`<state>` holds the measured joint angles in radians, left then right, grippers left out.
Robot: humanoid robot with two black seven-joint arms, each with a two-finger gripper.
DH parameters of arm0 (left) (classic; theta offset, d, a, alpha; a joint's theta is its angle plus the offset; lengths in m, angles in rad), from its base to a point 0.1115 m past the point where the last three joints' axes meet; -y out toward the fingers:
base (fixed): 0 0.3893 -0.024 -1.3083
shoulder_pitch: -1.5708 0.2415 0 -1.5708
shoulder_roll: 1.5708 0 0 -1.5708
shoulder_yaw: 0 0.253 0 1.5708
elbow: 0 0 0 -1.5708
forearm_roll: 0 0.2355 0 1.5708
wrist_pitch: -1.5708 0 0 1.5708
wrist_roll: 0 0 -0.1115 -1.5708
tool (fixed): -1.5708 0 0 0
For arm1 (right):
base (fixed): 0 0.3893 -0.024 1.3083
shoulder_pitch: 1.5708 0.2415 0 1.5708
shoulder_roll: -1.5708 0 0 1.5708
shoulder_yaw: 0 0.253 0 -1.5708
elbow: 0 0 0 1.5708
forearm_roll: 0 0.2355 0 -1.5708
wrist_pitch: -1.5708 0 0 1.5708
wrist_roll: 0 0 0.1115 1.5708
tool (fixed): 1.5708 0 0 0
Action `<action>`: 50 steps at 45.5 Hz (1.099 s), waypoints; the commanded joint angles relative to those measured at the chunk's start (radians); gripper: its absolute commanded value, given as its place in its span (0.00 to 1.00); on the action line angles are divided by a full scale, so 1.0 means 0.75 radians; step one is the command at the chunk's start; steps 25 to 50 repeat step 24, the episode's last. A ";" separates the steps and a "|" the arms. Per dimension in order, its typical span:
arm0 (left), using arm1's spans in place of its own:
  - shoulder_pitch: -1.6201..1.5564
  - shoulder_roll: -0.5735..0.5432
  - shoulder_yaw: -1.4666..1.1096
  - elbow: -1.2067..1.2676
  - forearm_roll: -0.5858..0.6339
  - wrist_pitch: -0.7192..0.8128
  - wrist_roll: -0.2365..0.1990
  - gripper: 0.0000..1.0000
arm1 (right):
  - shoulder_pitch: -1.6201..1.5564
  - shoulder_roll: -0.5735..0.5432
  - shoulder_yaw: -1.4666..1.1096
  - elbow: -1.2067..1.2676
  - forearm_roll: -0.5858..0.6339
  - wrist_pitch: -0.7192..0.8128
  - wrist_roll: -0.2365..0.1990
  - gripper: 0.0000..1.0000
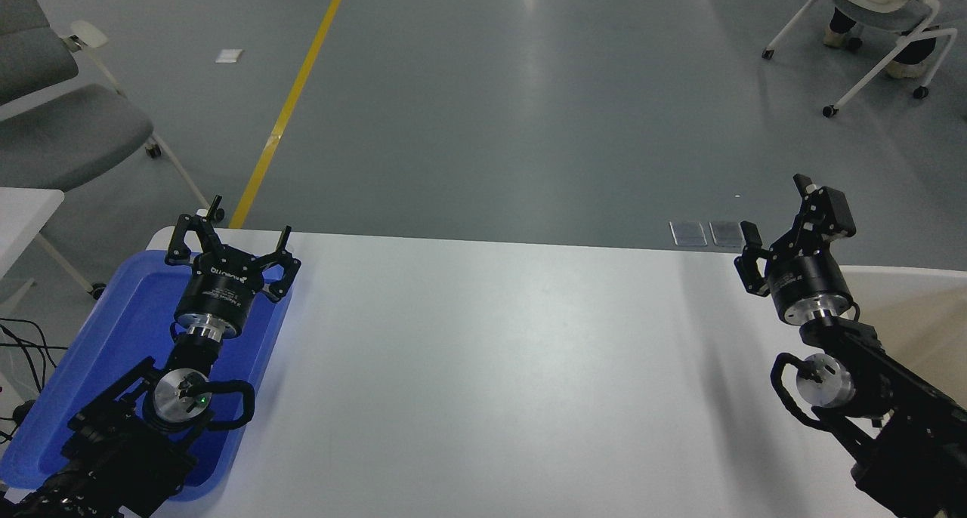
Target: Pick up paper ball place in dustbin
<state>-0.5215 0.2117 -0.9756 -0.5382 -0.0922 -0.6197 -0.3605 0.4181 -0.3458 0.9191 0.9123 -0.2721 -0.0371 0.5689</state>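
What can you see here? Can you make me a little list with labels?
Table: white table, nothing lying on its bare middle
Left pincer: open, over the blue tray
Right pincer: open, holding nothing, above the table's far right corner
Dustbin: at the right edge, partly hidden by the right arm
Paper ball: not visible
Floor: grey, with a yellow line
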 commanded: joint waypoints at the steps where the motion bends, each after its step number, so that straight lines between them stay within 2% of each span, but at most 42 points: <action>1: 0.000 0.000 0.000 0.000 0.000 0.000 0.000 1.00 | -0.048 0.062 0.020 0.027 -0.026 -0.026 0.060 1.00; 11: 0.000 0.000 0.000 0.000 0.000 0.000 0.000 1.00 | -0.091 0.062 0.034 0.088 -0.024 -0.159 0.051 1.00; 50: 0.000 0.000 0.000 0.000 0.000 0.000 0.000 1.00 | -0.095 0.050 0.034 0.086 -0.016 -0.153 0.049 1.00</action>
